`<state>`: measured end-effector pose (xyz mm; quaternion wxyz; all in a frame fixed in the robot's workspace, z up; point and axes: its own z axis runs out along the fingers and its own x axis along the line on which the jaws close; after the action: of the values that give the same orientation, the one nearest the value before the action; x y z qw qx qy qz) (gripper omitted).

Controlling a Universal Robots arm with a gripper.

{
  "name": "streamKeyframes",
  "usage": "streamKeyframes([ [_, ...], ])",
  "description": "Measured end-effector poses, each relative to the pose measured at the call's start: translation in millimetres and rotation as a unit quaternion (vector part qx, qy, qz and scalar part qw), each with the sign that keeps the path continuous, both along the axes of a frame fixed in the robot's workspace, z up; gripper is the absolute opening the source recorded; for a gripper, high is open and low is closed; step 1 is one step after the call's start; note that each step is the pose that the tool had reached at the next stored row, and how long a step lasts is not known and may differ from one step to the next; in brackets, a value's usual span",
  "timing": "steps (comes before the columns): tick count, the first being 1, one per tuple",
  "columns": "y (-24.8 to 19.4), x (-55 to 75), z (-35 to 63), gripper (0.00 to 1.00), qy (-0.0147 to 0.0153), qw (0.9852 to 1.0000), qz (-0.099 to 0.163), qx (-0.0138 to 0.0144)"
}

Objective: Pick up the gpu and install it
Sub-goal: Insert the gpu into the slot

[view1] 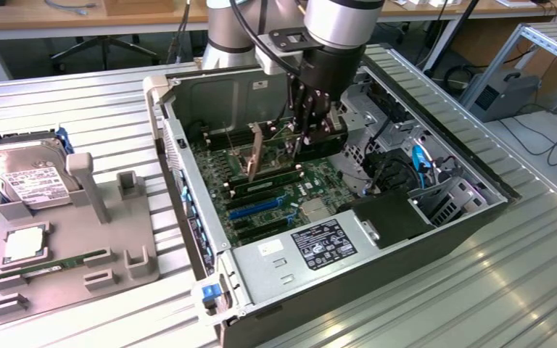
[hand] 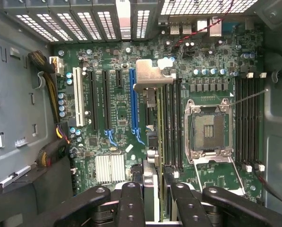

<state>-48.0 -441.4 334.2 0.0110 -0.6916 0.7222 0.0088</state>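
Jaws clamped on gpu (hand: pixel 153 142) edge above motherboard (hand: pixel 212 71).

Gpu (view1: pixel 276 148) upright in case (view1: pixel 423 239), above motherboard (view1: pixel 269 199)

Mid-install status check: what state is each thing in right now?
pincer: shut on the gpu, inside the case.
gpu: held on edge above the motherboard.
case: side open.
CPU socket: empty.
hard drive: resting in the tray.
RAM stick: standing on edge in the tray.
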Motion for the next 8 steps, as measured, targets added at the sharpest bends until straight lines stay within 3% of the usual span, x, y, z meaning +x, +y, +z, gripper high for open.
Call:
streamKeyframes([
  [8,-3.4,-0.6,-0.3,0.27,0.0000,1.0000,0.000,0.0000],
])
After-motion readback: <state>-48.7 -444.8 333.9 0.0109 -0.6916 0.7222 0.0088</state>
